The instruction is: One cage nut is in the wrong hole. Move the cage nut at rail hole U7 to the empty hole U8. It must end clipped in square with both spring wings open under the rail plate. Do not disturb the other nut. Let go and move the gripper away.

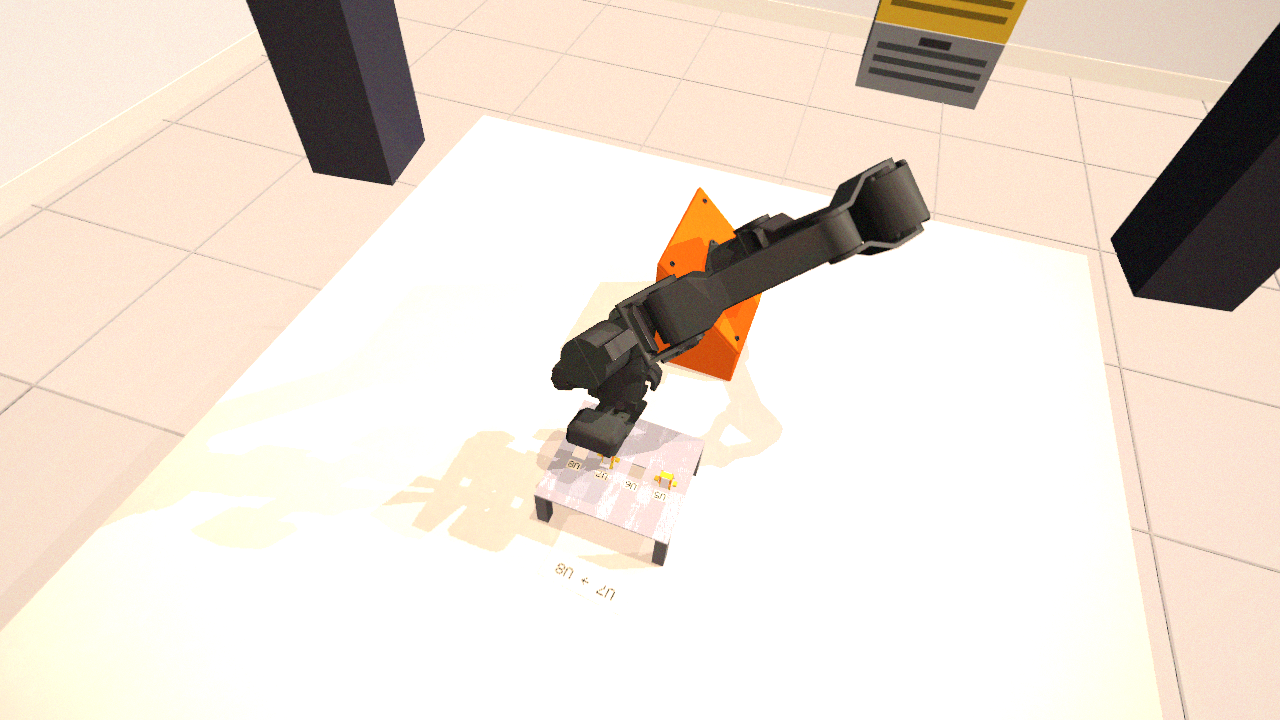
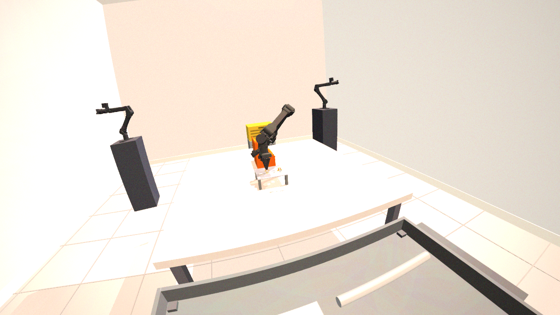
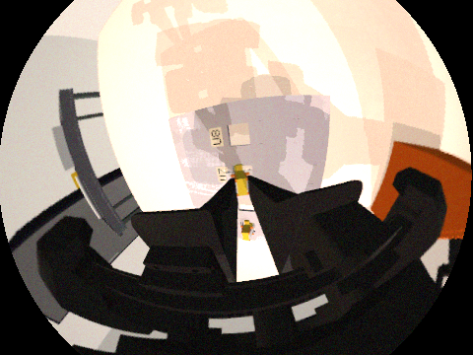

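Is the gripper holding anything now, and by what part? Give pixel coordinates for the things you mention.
Yes: the gripper [image 2: 267, 169] [image 3: 241, 182] is shut on the U7 cage nut [image 1: 609, 462] [image 3: 240, 180], apparently by its upper yellow part.

White table [image 1: 859, 501] [image 2: 219, 219] — on it, a low four-legged rail plate [image 1: 608, 505] [image 2: 274, 175] [image 3: 276, 113] and orange block [image 1: 707, 358] [image 2: 266, 161] [image 3: 424, 187].

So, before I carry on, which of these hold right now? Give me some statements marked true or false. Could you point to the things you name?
1. The black gripper [image 1: 608, 454] [image 2: 267, 169] [image 3: 241, 183] is shut on the yellow cage nut at U7 [image 1: 610, 462] [image 3: 240, 181]. True.
2. A nut fills the square hole U8 [image 1: 580, 454] [image 3: 239, 134]. False: it is empty.
3. The other yellow cage nut [image 1: 665, 479] [image 2: 279, 169] [image 3: 247, 230] sits at U6. False: at U5.
4. The orange block [image 1: 693, 241] [image 2: 266, 161] [image 3: 424, 189] stands off the rail plate [image 1: 617, 510] [image 2: 271, 175] [image 3: 276, 115]. True.
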{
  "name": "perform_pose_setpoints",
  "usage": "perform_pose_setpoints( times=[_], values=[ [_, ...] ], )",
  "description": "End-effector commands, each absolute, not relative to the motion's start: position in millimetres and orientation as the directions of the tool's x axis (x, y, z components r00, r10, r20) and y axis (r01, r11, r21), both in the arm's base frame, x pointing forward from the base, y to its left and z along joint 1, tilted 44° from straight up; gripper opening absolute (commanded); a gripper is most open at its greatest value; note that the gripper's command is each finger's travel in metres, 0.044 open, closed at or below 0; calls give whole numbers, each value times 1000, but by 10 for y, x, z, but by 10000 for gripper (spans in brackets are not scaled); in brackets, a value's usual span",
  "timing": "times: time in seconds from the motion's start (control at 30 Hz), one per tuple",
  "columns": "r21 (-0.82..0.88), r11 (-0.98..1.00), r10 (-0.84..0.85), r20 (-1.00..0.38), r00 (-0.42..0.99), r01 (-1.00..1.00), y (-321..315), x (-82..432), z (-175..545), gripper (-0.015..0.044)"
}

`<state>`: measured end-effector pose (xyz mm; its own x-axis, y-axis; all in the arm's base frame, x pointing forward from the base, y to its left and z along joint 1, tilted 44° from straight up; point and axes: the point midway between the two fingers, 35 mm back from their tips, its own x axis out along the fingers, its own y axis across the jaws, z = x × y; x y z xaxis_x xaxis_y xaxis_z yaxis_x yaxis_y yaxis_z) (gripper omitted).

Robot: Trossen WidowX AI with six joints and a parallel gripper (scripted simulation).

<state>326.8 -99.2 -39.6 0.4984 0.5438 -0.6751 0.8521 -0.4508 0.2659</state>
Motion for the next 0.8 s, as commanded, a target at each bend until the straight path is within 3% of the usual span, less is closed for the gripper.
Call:
perform_pose_setpoints(
  times=[0.0, 0.77],
  values=[
    [269, -444, 543, -678, 496, 855, -1009, 3284, -388, 28],
    [248, -427, 556, -686, 469, 870, -1021, 3294, -379, 28]
  ],
)
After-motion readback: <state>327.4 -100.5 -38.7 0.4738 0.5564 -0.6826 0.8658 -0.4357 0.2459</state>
